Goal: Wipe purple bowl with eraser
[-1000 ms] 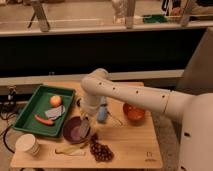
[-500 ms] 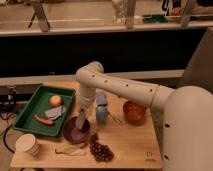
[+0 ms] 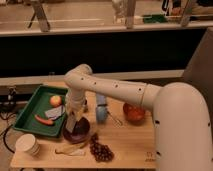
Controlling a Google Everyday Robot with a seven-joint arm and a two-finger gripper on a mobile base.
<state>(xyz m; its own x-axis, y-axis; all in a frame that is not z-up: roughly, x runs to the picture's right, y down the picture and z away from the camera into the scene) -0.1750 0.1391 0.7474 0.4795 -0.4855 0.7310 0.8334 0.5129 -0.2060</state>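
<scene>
My gripper (image 3: pixel 72 113) down over purple bowl (image 3: pixel 76 133) on wooden table (image 3: pixel 125 140); green tray (image 3: pixel 30 107) just left.

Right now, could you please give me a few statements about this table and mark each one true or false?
1. The gripper is down over the purple bowl. True.
2. The green tray sits right of the purple bowl. False: it sits to the left.
3. The grapes lie on the table in front of the purple bowl. True.
4. The orange bowl is inside the tray. False: it stands on the table to the right.
5. A paper cup stands near the table's front left corner. True.
</scene>
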